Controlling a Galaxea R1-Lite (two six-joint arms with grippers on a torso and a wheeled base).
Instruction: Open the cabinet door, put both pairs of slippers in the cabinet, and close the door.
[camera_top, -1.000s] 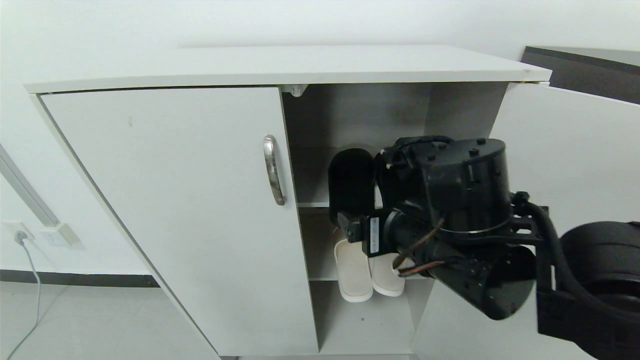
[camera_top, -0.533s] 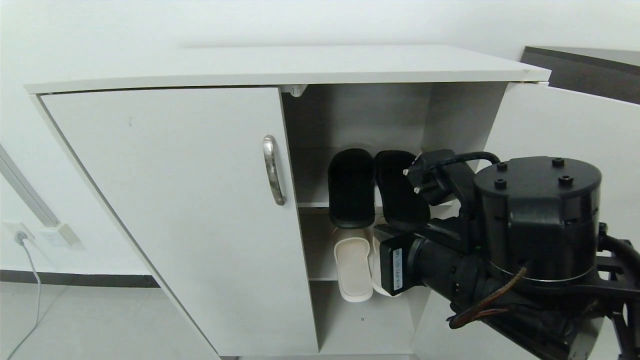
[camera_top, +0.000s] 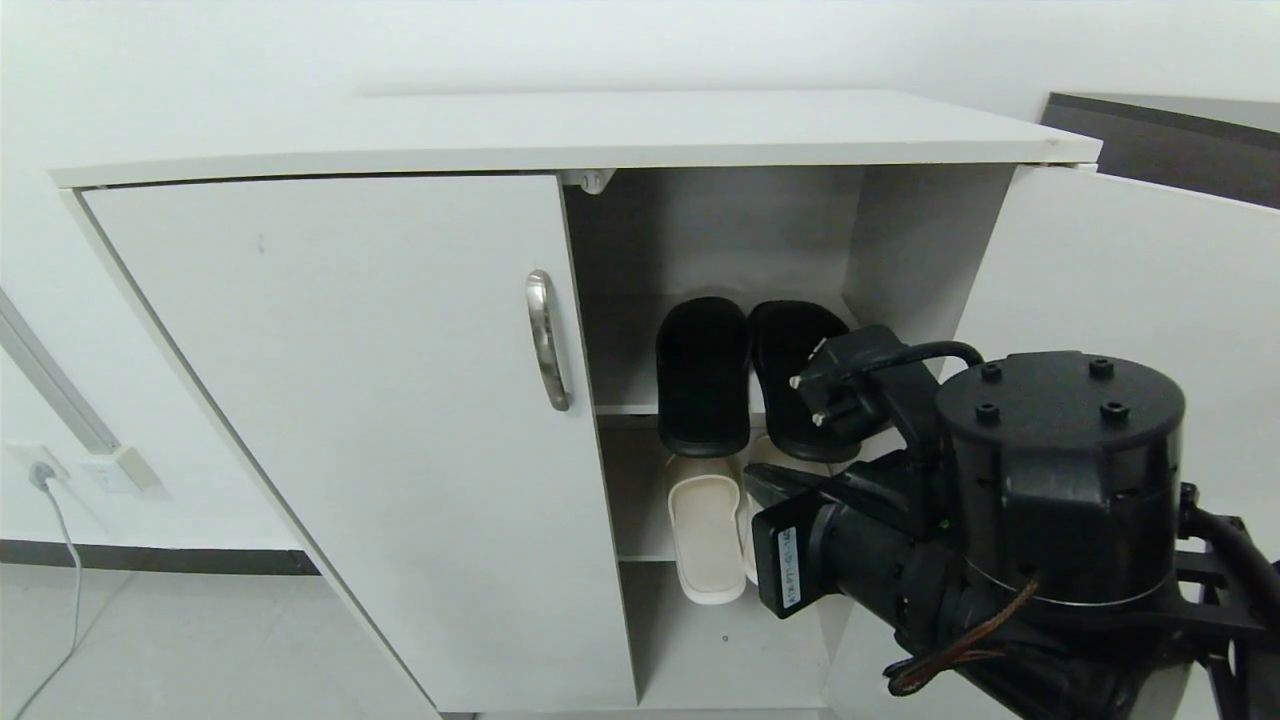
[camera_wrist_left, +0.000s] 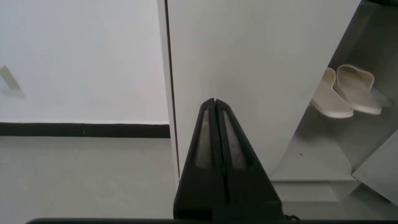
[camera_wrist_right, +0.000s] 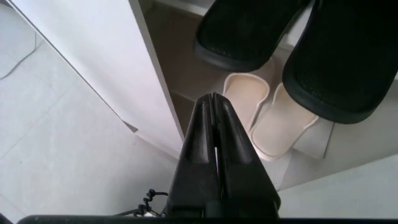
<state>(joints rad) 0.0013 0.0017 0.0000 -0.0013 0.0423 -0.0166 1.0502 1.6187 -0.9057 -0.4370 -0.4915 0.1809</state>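
The right gripper (camera_wrist_right: 214, 99), fingers pressed together and empty, hangs before the open cabinet (camera_top: 600, 125); black slippers (camera_top: 703, 375) lie on the upper shelf (camera_top: 625, 408), white slippers (camera_top: 707, 530) below. Left gripper (camera_wrist_left: 214, 106) likewise closed.

Bright, even, diffuse light fills the room. The white wall (camera_top: 200, 60) and the closed left cabinet door (camera_top: 330, 420) look pale and flat, with no hard shadows. The cabinet interior (camera_top: 700, 240) is dimmer and grey, darkest at 12 o'clock under the cabinet top (camera_top: 560, 130). In that shade the black slippers (camera_top: 703, 375) lose surface detail, while the cream slippers (camera_top: 707, 535) below catch more light. A soft highlight runs down the door handle (camera_top: 546, 340). The head view bows straight edges slightly toward its borders. The left end effector (camera_wrist_left: 214, 102), fingers pressed together, shows a dull sheen.
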